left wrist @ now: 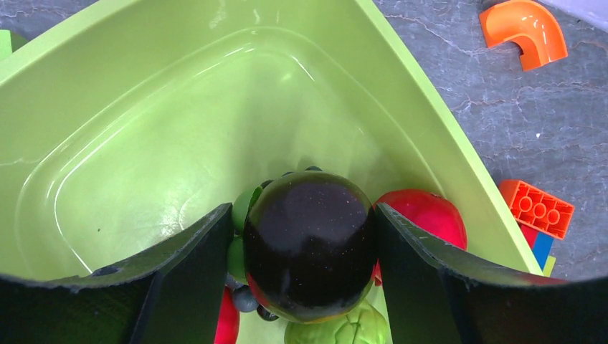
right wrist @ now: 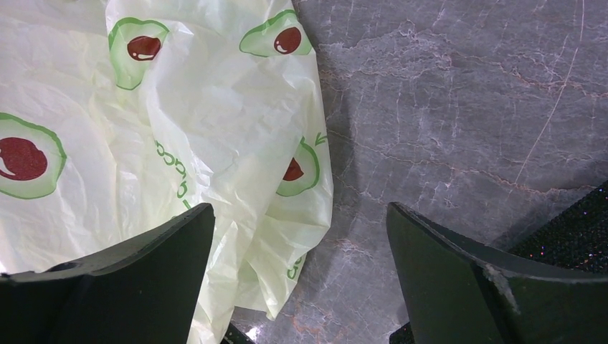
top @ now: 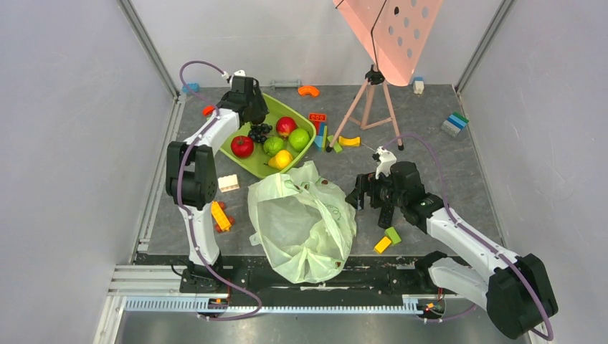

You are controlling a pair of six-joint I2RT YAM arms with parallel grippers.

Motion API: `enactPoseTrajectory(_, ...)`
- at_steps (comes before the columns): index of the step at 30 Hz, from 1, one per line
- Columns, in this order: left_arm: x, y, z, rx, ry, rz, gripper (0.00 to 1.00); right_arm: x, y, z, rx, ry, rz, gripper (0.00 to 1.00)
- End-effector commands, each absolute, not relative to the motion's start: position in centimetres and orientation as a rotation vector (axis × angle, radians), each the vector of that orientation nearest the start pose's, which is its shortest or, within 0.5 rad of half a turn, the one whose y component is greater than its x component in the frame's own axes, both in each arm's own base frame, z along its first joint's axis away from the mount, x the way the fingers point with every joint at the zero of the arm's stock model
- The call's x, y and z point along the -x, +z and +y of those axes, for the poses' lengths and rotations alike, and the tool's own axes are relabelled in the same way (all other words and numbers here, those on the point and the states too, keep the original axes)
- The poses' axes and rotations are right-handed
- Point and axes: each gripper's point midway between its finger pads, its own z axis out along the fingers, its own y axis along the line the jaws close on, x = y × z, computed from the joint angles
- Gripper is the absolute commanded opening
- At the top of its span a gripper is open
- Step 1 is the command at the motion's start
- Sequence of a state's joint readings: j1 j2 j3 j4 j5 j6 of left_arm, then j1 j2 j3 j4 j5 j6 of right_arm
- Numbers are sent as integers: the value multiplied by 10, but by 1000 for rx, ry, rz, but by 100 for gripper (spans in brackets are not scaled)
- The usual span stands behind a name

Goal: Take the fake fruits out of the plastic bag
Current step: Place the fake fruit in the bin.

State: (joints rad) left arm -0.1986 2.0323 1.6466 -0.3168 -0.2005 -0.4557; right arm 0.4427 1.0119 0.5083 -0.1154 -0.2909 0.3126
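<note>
My left gripper (top: 252, 115) hangs over the lime-green tub (top: 249, 166) and is shut on a dark brown-black round fruit (left wrist: 310, 244), which touches both fingers. Below it in the tub lie a black grape bunch (top: 259, 132), round green fruits (top: 299, 138), a red apple (top: 286, 126), a tomato (top: 242, 146) and a yellow pear (top: 280, 159). The pale-green plastic bag (top: 301, 222) lies crumpled in the middle of the table. My right gripper (top: 362, 197) stands open at the bag's right edge. Its left finger is over the bag (right wrist: 179, 115) and its right finger over bare table, without gripping the bag.
A tripod with a pink board (top: 369, 100) stands behind the bag. Toy blocks lie around: orange-yellow (top: 221, 216), green-yellow (top: 388, 240), cream (top: 229, 183), a red one (left wrist: 538, 208) and an orange curved piece (left wrist: 527, 32) beside the tub. Walls close in on three sides.
</note>
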Motion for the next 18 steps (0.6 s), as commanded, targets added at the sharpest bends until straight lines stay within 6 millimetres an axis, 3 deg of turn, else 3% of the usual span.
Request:
enactPoseTrajectory(1,-562,134,-91,375,-103,2179,66,-247,111,186,337,734,2202,93)
enactPoseTrajectory(10,-564,118,-92,365,-103,2209,73,-247,111,184,344,719,2206,96)
enactPoseTrajectory(18,-562,117,-92,352,-105,2216,85,-246,111,184,352,718,2204,98)
